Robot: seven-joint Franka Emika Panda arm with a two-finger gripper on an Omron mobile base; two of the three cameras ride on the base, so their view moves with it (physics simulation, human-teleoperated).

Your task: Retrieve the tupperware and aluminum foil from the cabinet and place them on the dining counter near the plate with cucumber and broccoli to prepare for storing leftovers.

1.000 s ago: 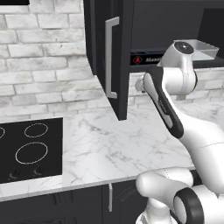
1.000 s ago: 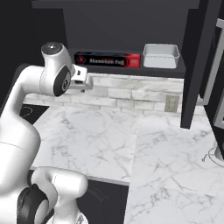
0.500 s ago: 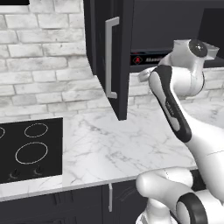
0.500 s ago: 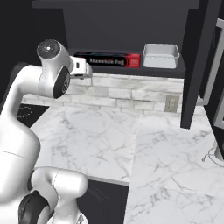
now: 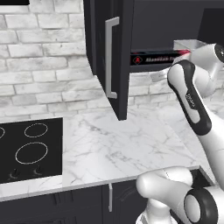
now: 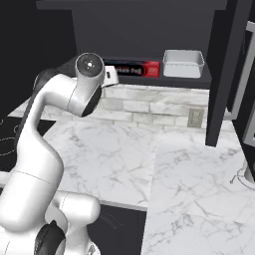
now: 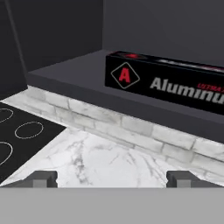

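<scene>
The tool [image 7: 112, 178] hangs released and empty, fingertips wide apart, just before the aluminum foil [image 7: 168, 82], which lies on the open cabinet [image 6: 149, 30] shelf, left of the tupperware [image 6: 184, 63].

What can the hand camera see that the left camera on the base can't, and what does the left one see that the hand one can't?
The hand view alone shows the gripper, its two tips wide apart. The left base view alone shows the cabinet door swung open with its silver bar handle, and the robot's white arm. Both views show the foil carton lying on the cabinet shelf, the black cooktop, the marble worktop and the brick wall.
</scene>
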